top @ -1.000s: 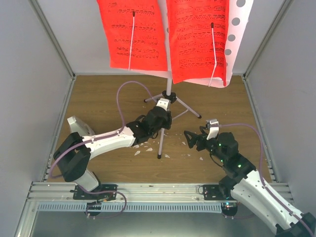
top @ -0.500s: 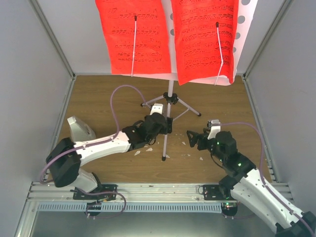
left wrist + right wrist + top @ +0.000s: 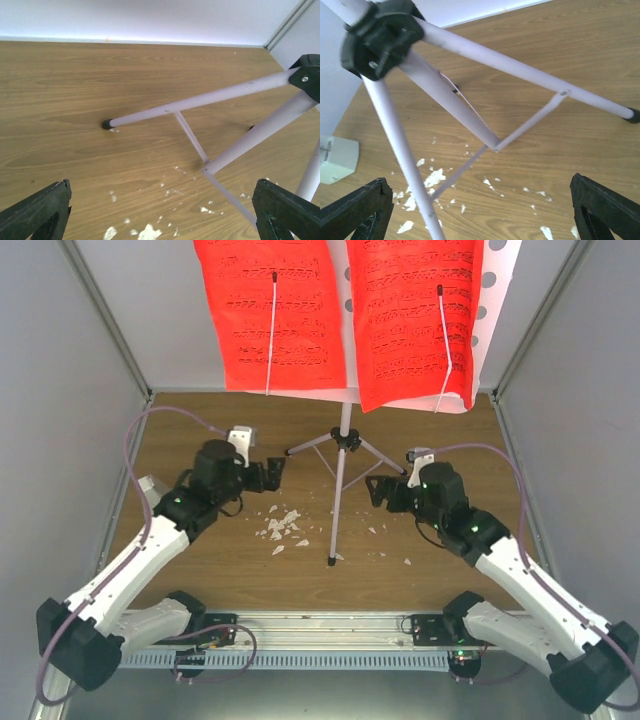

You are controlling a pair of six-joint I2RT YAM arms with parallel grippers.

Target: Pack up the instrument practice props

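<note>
At mid-table the stand is standing on its tripod legs, red sheets hanging on it; left gripper and right gripper are flanking it, jaws gaping wide, gripping nothing.

Upright silver-legged music stand, two red sheets on its perforated plate

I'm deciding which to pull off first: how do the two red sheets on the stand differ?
The left red sheet ends higher, near the lower edge of the perforated plate; the right red sheet hangs lower, past it. Bare plate shows beyond the right sheet's outer edge, none beyond the left sheet's. Both are red, printed with music, each under a thin white wire.
</note>
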